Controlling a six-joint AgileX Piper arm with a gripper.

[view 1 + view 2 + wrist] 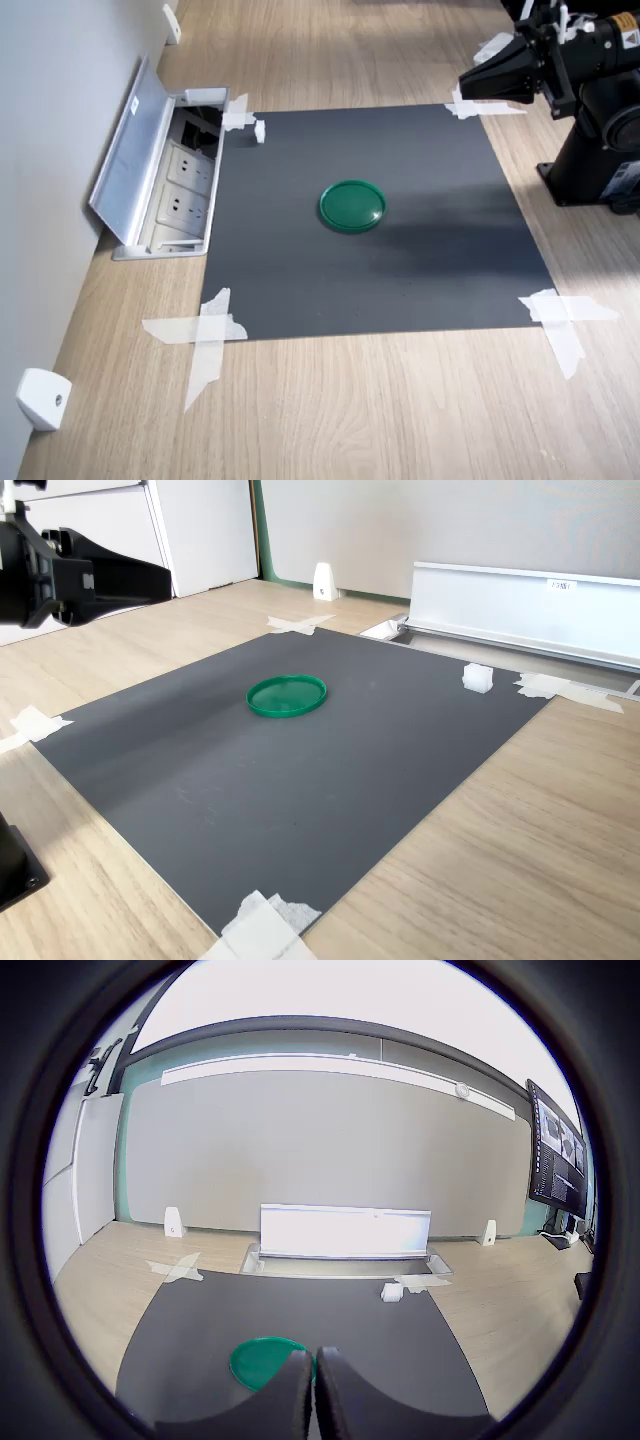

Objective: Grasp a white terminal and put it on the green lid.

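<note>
Showing pale wood grain, smooth and matt, across the tabletop. Lying flat and matt, a dark grey mat, pinned with crinkled white tape. Gleaming slightly, green lid of plastic. Looking matt plastic, white terminal. Shining brushed metal, socket-box cover.

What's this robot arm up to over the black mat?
Nothing is being held yet. The arm's claw hangs shut above one corner of the black mat. A green lid lies mid-mat, and a tiny white terminal sits untouched near the corner by the open socket box.
</note>
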